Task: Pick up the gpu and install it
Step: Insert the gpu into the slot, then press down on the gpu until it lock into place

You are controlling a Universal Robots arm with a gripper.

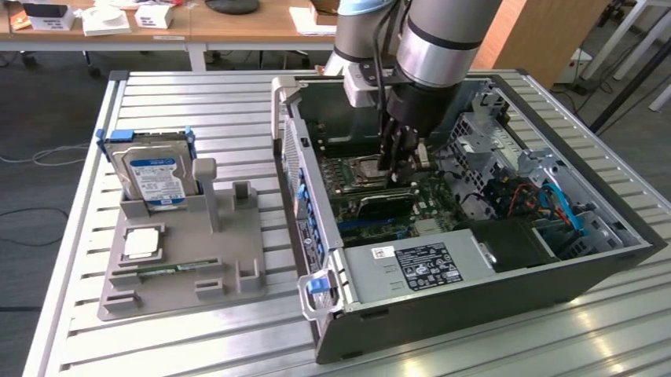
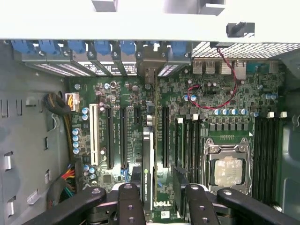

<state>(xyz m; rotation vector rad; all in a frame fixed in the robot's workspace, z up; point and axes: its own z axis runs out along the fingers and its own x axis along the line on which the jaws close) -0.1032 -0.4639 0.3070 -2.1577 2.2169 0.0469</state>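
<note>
The case (image 1: pixel 493 302) lies open upward; inside, the gpu (image 2: pixel 148 154) stands between the hand's (image 2: pixel 161 190) spread fingers (image 2: pixel 130 204), the drive cage (image 1: pixel 493 145) alongside.

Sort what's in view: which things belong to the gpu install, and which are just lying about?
Job: gpu, upright on the motherboard; open pincer over it; computer case.
Lying about: hard drive, memory stick and square chip on the grey rack.

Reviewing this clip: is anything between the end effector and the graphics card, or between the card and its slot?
Nothing visible stands in the way. The graphics card already stands on edge in a slot of the motherboard, just below the open end effector, with no cable or other part between them.
</note>
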